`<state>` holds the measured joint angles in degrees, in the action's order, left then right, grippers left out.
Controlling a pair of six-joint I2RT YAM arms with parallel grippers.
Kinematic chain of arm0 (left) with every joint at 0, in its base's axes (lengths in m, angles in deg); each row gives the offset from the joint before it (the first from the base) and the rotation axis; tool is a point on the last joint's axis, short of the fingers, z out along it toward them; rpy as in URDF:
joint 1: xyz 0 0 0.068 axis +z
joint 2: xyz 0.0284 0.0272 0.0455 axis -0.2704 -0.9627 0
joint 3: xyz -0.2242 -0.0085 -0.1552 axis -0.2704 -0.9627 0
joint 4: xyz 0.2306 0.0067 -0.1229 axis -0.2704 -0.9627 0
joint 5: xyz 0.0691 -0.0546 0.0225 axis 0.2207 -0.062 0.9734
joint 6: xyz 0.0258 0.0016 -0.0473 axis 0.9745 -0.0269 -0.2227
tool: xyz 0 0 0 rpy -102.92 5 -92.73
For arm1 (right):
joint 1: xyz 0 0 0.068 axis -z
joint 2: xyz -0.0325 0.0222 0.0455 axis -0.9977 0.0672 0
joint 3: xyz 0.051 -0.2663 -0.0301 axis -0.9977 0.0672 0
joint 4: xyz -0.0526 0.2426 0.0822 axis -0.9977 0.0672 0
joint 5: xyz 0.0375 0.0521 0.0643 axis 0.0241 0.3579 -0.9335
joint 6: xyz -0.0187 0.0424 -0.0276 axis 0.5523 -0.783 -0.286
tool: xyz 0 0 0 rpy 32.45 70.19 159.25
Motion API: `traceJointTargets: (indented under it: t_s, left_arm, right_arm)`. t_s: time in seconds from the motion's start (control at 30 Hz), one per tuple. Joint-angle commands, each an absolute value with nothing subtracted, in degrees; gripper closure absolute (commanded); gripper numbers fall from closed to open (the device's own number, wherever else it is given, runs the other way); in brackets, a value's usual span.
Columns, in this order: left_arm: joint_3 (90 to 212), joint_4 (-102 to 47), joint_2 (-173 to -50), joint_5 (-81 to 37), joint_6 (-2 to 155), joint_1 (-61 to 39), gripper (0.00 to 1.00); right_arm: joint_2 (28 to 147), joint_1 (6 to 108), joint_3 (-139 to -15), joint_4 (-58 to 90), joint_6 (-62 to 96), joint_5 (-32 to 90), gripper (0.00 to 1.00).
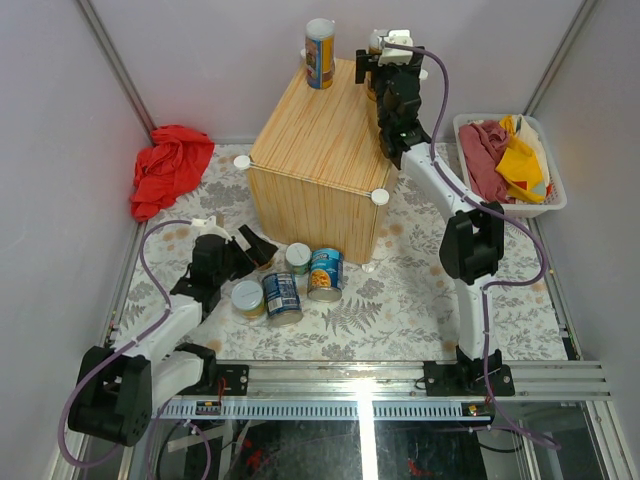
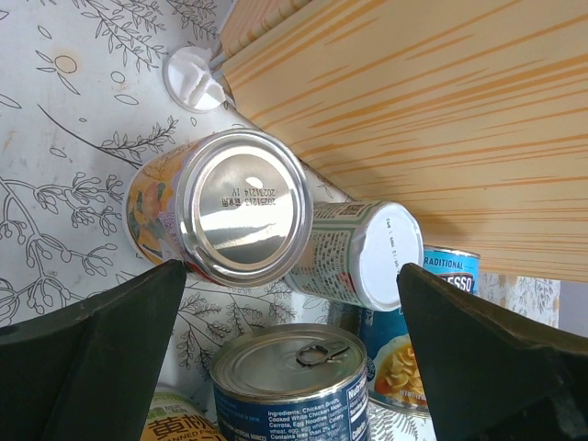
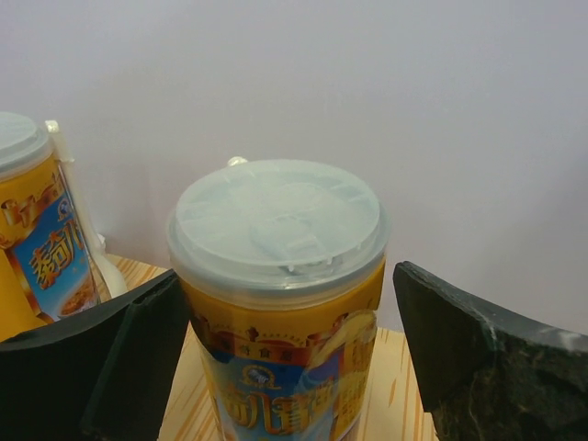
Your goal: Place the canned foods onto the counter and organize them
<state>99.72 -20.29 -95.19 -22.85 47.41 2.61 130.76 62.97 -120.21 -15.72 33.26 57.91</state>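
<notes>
The counter (image 1: 320, 140) is a light wooden cube in the middle of the table. One tall orange-blue can (image 1: 320, 55) stands on its far left corner. At the far right corner my right gripper (image 1: 372, 68) is open around a second tall can (image 3: 280, 230), which stands on the wood with a gap to the right finger. Several canned foods lie and stand on the mat in front of the cube: a blue one (image 1: 325, 275), another blue one (image 1: 283, 297) and some short ones (image 1: 248, 298). My left gripper (image 1: 255, 245) hovers open beside them, empty.
A red cloth (image 1: 170, 165) lies at the back left. A white basket (image 1: 555, 200) of cloths sits at the back right. Walls close in on three sides. In the left wrist view the counter's side (image 2: 413, 119) rises right behind the cans, with a white corner cap (image 2: 191, 78).
</notes>
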Motion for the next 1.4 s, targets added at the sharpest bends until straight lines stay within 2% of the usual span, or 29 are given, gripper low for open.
traceJointTargets:
  t_s: [0.0,0.37,0.8,1.13,1.27,1.37]
  left_arm:
    - [101.9,-17.7,-93.4,-23.1,46.8,2.8,0.0]
    - [101.6,-19.0,-89.2,-22.1,45.1,2.8,0.0]
    - [102.5,-27.4,-82.8,-19.4,43.1,2.8,0.0]
    - [103.9,-34.4,-80.4,-16.2,39.4,2.8,0.0]
    - [103.8,-35.0,-80.0,-14.8,37.5,2.6,0.0]
    - [104.0,-35.1,-80.0,-14.0,36.2,2.3,0.0]
  right_arm:
    - [127.6,63.4,-123.9,-15.2,31.5,59.3,0.04]
    - [122.1,63.0,-120.9,-12.7,29.5,56.6,0.02]
    - [108.8,58.1,-110.6,-9.2,33.0,58.2,0.02]
    - [97.2,42.9,-107.4,8.9,31.4,72.4,0.06]
    - [91.6,35.8,-104.0,16.1,27.1,79.2,0.1]
    - [88.6,32.0,-103.3,28.8,18.0,81.7,0.12]
